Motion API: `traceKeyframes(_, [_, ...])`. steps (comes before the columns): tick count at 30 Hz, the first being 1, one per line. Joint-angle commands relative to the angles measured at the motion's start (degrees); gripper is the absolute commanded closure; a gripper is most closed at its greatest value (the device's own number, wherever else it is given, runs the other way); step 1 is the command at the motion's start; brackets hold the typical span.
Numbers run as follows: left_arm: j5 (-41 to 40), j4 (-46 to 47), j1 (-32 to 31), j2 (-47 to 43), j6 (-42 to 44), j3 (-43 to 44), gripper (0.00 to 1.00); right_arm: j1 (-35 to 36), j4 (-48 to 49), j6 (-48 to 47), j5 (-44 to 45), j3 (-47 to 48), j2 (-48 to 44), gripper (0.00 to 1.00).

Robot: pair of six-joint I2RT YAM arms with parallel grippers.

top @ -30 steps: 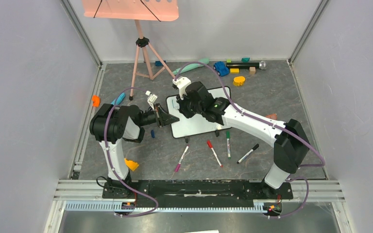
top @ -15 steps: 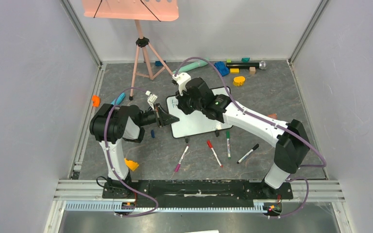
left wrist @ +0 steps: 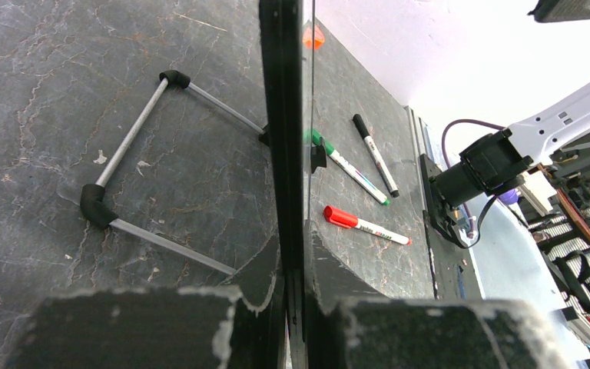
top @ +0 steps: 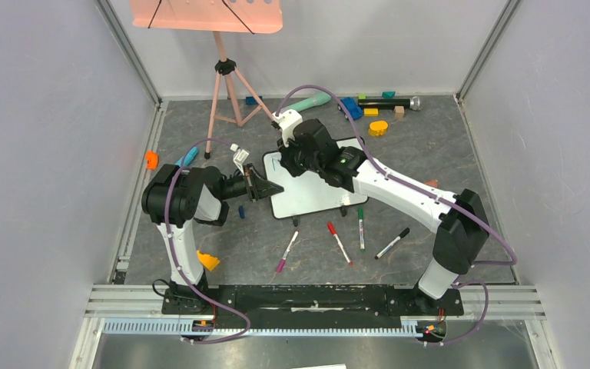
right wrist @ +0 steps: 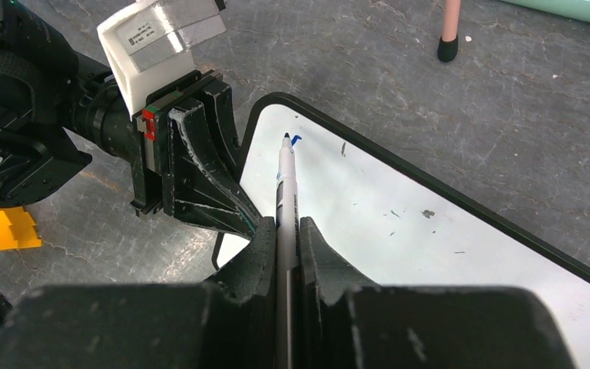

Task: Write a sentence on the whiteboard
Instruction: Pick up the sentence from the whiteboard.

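The table is a dark grey, marbled surface between pale grey walls, and a salmon-pink music stand (top: 207, 15) rises at its far side. You see the whiteboard (top: 315, 196) near the middle of the table, between the 2 arms.

Your left gripper (top: 267, 187) is closed on the left edge of the board. In the left wrist view the black frame runs edge-on between the 2 fingers (left wrist: 146, 330), which press it from both sides.

Your right gripper (right wrist: 284, 238) is closed around a pen (right wrist: 285, 184) with a white barrel. The pen points away from the wrist, and its dark tip is at the far left corner of the board. I cannot tell if it touches the white face or is just above it.

Of the sentence (right wrist: 295, 140) only 1 small blue stroke shows, just beside the tip. In the top view this corner is visible just left of the right gripper, but you cannot read any word.

On the near side of the board, 4 markers lie apart from each other: a pink marker (top: 286, 252), a red marker (top: 339, 242), a green marker (top: 360, 228) and a black marker (top: 392, 243). Small coloured toys are at the far edge of the table, among them a blue car (top: 351, 108) and a yellow block (top: 378, 127). A yellow wedge (top: 208, 260) lies near the base of the left arm.
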Motion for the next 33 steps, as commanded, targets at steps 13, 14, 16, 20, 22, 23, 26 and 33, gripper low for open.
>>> traceKeyframes(13, [-1.3, 2.1, 0.1, 1.6, 9.5, -1.1, 0.98, -0.2, 1.2, -1.2, 1.3, 2.5, 1.2, 1.00])
traceKeyframes(14, [-1.4, 2.1, 0.1, 1.6, 9.5, -1.1, 0.98, -0.1, 1.2, -1.2, 1.4, 2.1, 1.0, 1.00])
traceKeyframes(16, [-1.4, 2.1, 0.1, 1.6, 9.5, -1.0, 0.98, -0.2, 1.1, -1.2, 1.6, 1.6, 0.9, 1.00])
traceKeyframes(20, [-1.5, 2.1, 0.1, 1.7, 9.4, -1.0, 0.98, -0.2, 0.9, -1.2, 1.8, 1.2, 1.1, 1.00])
traceKeyframes(22, [-1.4, 2.1, 0.1, 1.7, 9.4, -1.0, 0.98, -0.2, 0.9, -1.3, 2.0, 1.2, 1.3, 1.00])
traceKeyframes(23, [-1.5, 2.1, 0.1, 1.7, 9.4, -1.0, 0.98, -0.1, 0.9, -1.3, 2.0, 1.1, 1.4, 1.00])
traceKeyframes(26, [-1.5, 2.1, 0.1, 1.7, 9.4, -1.0, 0.98, -0.2, 1.0, -1.3, 2.5, 1.2, 1.7, 1.00])
traceKeyframes(33, [-1.5, 2.1, 0.1, 1.7, 9.4, -0.9, 0.98, -0.2, 0.7, -1.5, 3.8, 1.4, 2.3, 1.00])
